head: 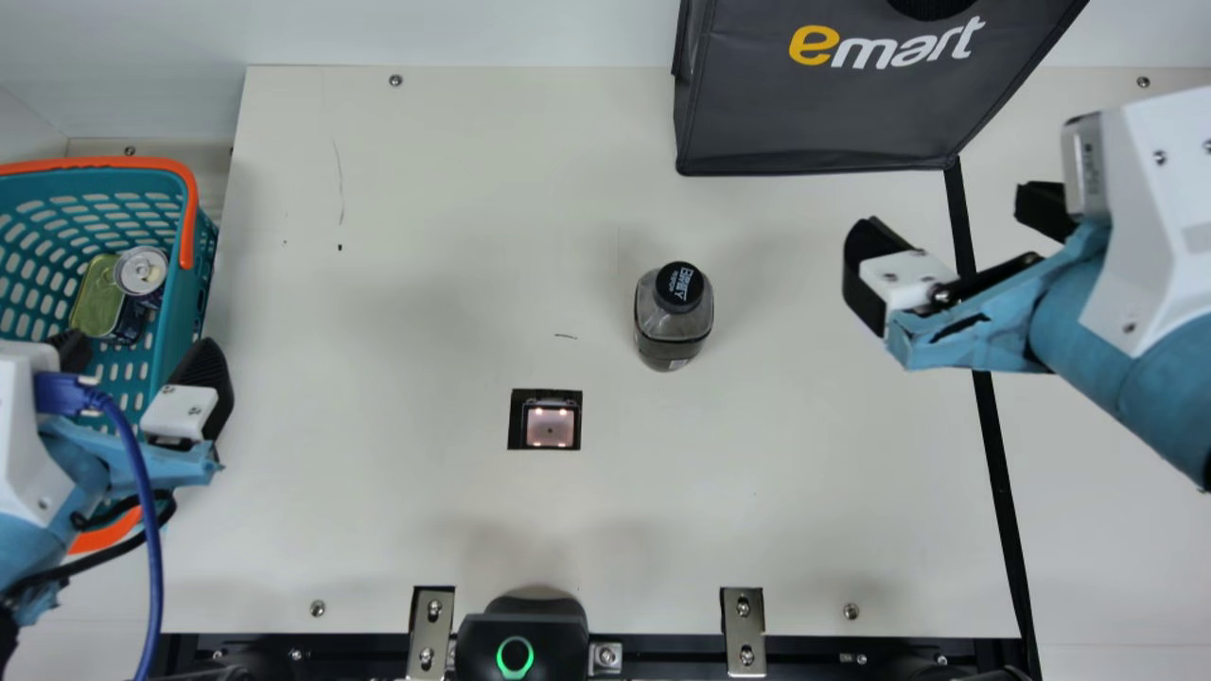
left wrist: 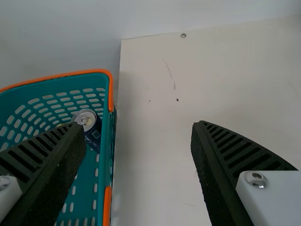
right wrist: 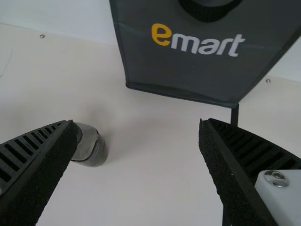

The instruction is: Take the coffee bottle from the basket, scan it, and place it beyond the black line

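1. Main view: the bottle [head: 674, 317] is standing upright between the grippers, well apart from both. The left gripper [head: 140, 361] is hanging spread over the basket's [head: 185, 293] side. The scanner [head: 550, 426] is glowing between that gripper and the bottle. The right gripper [head: 951, 232] is hovering spread near the line [head: 993, 473] and bag [head: 833, 104]. So we're roughly midway, I reckon: bottle's out, can't tell if it's scanned, crossing the line is left. White print is showing on the cap, yellow-and-white lettering on the bag.
2. Left wrist: spread fingers, pinching nothing; a can is sitting below one.
3. Right wrist: fingers gaping, empty; the bottle is peeking out past one.
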Tool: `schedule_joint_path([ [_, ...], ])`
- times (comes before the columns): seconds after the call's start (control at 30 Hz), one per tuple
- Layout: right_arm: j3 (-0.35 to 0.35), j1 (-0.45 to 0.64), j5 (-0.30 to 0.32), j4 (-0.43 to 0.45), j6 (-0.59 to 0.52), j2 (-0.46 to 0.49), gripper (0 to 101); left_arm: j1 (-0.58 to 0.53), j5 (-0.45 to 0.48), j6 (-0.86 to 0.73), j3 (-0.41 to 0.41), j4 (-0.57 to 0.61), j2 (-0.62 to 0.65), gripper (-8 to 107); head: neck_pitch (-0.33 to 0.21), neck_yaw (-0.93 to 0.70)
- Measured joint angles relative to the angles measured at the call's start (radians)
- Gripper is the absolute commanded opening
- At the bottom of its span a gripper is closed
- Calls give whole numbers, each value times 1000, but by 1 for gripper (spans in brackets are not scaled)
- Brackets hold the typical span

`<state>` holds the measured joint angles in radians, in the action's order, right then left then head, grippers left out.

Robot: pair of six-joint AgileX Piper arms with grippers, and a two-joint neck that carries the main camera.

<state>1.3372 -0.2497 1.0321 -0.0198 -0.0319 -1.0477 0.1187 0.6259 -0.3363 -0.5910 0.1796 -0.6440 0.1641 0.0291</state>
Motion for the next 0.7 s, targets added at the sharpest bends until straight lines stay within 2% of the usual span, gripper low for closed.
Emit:
schedule_joint_path([
  [0.7,-3,-120,-33,-53,-30,-92,91,0,0,0,0,0,0,90,0,0],
])
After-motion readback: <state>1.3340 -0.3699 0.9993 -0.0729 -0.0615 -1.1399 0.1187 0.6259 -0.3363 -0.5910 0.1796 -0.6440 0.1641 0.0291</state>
